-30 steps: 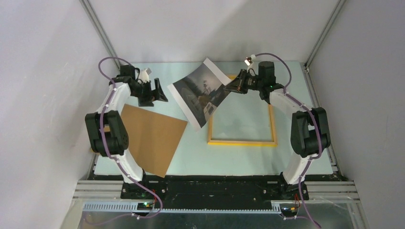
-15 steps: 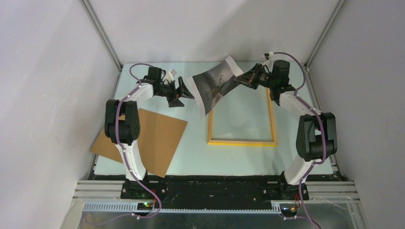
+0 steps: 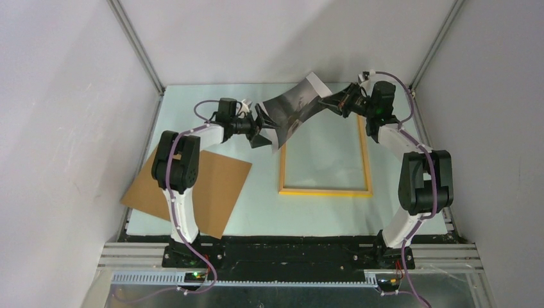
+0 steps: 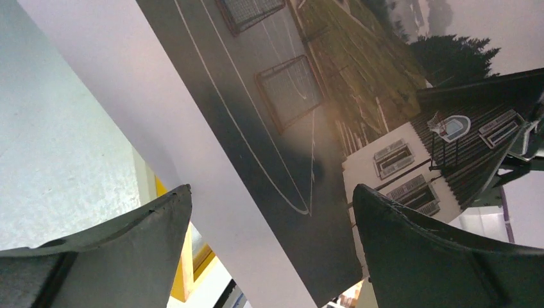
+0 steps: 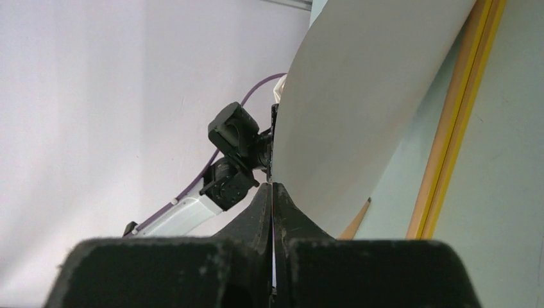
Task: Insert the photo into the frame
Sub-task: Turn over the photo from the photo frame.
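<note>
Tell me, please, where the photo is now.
Top view: the photo hangs over the far-left corner of the frame, pinched by the right claw, beside the left claw.

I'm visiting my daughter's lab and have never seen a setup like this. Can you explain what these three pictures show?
These are two robot arms bolted at the near edge of a table. The wide picture comes from a fixed camera above and behind them. The other two come from small cameras on each wrist, looking past that arm's own fingers. On the table lie a yellow-edged picture frame and a plain brown board. The right end effector is shut on one edge of a photo, holding it curled in the air near the frame's far end. The left end effector is open, its fingers spread at the photo's other side without gripping it.
</note>
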Controlling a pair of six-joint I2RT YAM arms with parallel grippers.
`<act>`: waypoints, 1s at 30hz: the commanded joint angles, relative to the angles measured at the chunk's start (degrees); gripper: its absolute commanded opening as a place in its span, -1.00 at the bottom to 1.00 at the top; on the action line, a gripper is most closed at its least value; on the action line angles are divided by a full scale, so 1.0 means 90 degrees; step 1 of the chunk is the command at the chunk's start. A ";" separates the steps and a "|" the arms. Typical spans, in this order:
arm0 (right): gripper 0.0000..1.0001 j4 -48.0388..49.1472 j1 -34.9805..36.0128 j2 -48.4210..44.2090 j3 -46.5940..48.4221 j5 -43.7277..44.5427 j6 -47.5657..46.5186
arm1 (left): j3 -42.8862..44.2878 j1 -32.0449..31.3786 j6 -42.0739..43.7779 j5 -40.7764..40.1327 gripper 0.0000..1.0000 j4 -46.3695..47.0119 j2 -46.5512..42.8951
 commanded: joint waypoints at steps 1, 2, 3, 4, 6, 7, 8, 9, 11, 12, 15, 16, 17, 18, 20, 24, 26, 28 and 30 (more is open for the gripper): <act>-1.00 0.0600 -0.0049 0.0079 -0.0059 -0.0111 0.0369 | -0.0315 -0.0075 -0.0824 -0.0087 0.99 0.0972 -0.0124; -1.00 0.0647 -0.0054 0.0081 -0.0061 -0.0112 0.0410 | -0.0385 -0.0079 -0.0868 -0.0104 0.99 0.1029 -0.0124; -1.00 0.0657 -0.0057 0.0082 -0.0065 -0.0114 0.0433 | -0.0413 -0.0080 -0.0874 -0.0104 0.99 0.1045 -0.0131; -1.00 0.0691 -0.0076 0.0080 -0.0067 -0.0122 0.0448 | -0.0465 -0.0080 -0.0869 -0.0103 0.99 0.1070 -0.0132; -1.00 0.0719 -0.0113 0.0058 -0.0066 -0.0134 0.0459 | -0.0560 -0.0072 -0.0815 -0.0116 0.99 0.1083 -0.0161; -1.00 0.0722 -0.0125 0.0040 -0.0067 -0.0137 0.0455 | -0.0588 -0.0051 -0.0751 -0.0139 0.99 0.1087 -0.0184; -1.00 0.0707 -0.0159 0.0030 -0.0068 -0.0140 0.0449 | -0.0651 -0.0041 -0.0724 -0.0155 0.99 0.1090 -0.0203; -1.00 0.0674 -0.0177 0.0003 -0.0068 -0.0141 0.0423 | -0.0682 -0.0002 -0.0665 -0.0195 0.99 0.1090 -0.0241; -1.00 0.0624 -0.0207 -0.0051 -0.0064 -0.0133 0.0397 | -0.0803 0.0052 -0.0635 -0.0263 0.99 0.1091 -0.0293; -1.00 0.0621 -0.0228 -0.0069 -0.0065 -0.0139 0.0406 | -0.0868 0.0054 -0.0632 -0.0285 0.99 0.1091 -0.0320; -1.00 0.0735 -0.0226 -0.0124 -0.0068 -0.0157 0.0502 | -0.0893 0.0008 -0.0680 -0.0353 0.99 0.1082 -0.0280; -1.00 0.0745 -0.0221 -0.0130 -0.0068 -0.0162 0.0512 | -0.0837 -0.0016 -0.0703 -0.0360 0.99 0.1084 -0.0224; -1.00 0.0735 -0.0212 -0.0139 -0.0068 -0.0166 0.0507 | -0.0790 -0.0055 -0.0745 -0.0362 0.99 0.1092 -0.0193; -1.00 0.0720 -0.0204 -0.0143 -0.0073 -0.0165 0.0482 | -0.0701 -0.0072 -0.0765 -0.0369 0.99 0.1125 -0.0134; -1.00 0.0764 -0.0198 -0.0167 -0.0137 -0.0148 0.0485 | -0.0543 -0.0117 -0.0875 -0.0408 1.00 0.1243 -0.0038; -1.00 0.0890 -0.0185 -0.0199 -0.0282 -0.0113 0.0537 | -0.0286 -0.0174 -0.1374 -0.0424 0.99 0.1668 0.0234; -1.00 0.0959 -0.0185 -0.0216 -0.0322 -0.0103 0.0570 | -0.0286 -0.0227 -0.1572 -0.0433 0.98 0.1897 0.0329; -1.00 0.1015 -0.0178 -0.0239 -0.0335 -0.0106 0.0593 | -0.0356 -0.0287 -0.1693 -0.0437 0.97 0.2107 0.0385; -1.00 0.1064 -0.0178 -0.0259 -0.0345 -0.0111 0.0625 | -0.0456 -0.0331 -0.1787 -0.0436 0.97 0.2253 0.0421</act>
